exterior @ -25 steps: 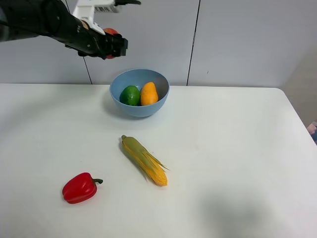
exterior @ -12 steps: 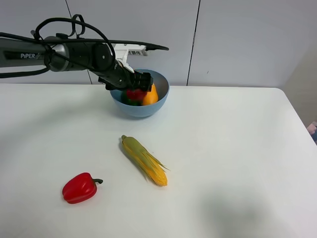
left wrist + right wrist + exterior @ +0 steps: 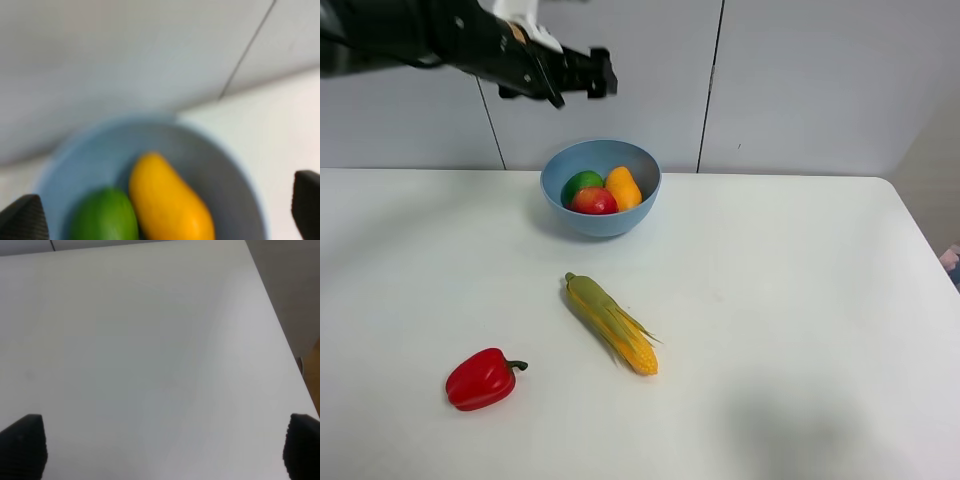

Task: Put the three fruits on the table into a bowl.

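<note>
The light blue bowl [image 3: 612, 226] stands at the back middle of the white table [image 3: 790, 300]. Inside it lie the green lime [image 3: 581, 184], the orange-yellow mango [image 3: 623, 187] and the red apple [image 3: 594, 201] in front of them. My left gripper [image 3: 603, 73] is open and empty, up in the air above and just left of the bowl. In the left wrist view the gripper [image 3: 164, 212] frames the bowl [image 3: 230, 175], the mango [image 3: 170, 200] and the lime [image 3: 105, 217]; the apple is out of that view. My right gripper [image 3: 162, 445] is open and empty over bare table.
A corn cob [image 3: 612, 323] with green husk lies in the middle of the table. A red bell pepper [image 3: 480, 379] lies at the front left. The table's right edge [image 3: 280, 335] shows in the right wrist view.
My left gripper came down into the bowl with the apple, let it go, and has risen open above the bowl. The apple now lies in the bowl.
</note>
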Motion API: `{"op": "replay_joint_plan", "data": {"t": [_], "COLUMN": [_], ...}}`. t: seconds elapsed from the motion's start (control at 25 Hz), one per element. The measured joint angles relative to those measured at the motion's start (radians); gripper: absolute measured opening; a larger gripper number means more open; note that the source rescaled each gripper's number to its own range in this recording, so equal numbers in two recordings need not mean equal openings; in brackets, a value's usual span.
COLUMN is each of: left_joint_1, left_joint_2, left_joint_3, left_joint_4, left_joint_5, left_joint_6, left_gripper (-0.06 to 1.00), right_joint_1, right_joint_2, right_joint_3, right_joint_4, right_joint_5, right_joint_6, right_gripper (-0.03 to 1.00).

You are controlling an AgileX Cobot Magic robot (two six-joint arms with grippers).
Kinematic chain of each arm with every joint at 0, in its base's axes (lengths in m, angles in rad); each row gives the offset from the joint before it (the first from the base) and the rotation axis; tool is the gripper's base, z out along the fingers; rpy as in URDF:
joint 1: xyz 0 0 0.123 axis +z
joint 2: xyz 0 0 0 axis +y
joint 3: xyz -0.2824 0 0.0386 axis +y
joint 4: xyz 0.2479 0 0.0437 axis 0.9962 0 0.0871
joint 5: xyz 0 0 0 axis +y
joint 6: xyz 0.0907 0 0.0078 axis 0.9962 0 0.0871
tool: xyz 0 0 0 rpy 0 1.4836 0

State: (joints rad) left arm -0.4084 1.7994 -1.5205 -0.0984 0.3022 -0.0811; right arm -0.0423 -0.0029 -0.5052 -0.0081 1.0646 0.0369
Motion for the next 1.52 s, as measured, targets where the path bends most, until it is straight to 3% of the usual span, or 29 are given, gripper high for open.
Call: {"op": "replay_joint_plan", "data": {"t": [0.2, 0.32, 0.68, 0.92, 1.08, 1.52], "left_joint_1": [0.130, 0.203, 0.379, 0.406, 0.406, 0.406], "left_joint_2": [-0.239, -0.373, -1.004, -1.520, -1.742, -1.806], "left_joint_3": [0.014, 0.078, 0.516, 0.770, 0.892, 1.014], "left_joint_4": [0.089, 0.098, 0.115, 0.116, 0.119, 0.108], "left_joint_5": [0.166, 0.273, 0.427, 0.679, 0.716, 0.745], "left_joint_6": [0.001, 0.001, 0.018, 0.020, 0.020, 0.020], "left_gripper": [0.98, 0.98, 0.98, 0.98, 0.98, 0.98], "right_joint_1": [0.000, 0.000, 0.000, 0.000, 0.000, 0.000], "right_joint_2": [0.000, 0.000, 0.000, 0.000, 0.000, 0.000], "right_joint_3": [0.000, 0.000, 0.000, 0.000, 0.000, 0.000], "right_joint_4": [0.000, 0.000, 0.000, 0.000, 0.000, 0.000], "right_joint_5": [0.000, 0.000, 0.000, 0.000, 0.000, 0.000], "right_joint_6": [0.000, 0.000, 0.000, 0.000, 0.000, 0.000], "right_gripper": [0.85, 0.85, 0.85, 0.85, 0.85, 0.85]}}
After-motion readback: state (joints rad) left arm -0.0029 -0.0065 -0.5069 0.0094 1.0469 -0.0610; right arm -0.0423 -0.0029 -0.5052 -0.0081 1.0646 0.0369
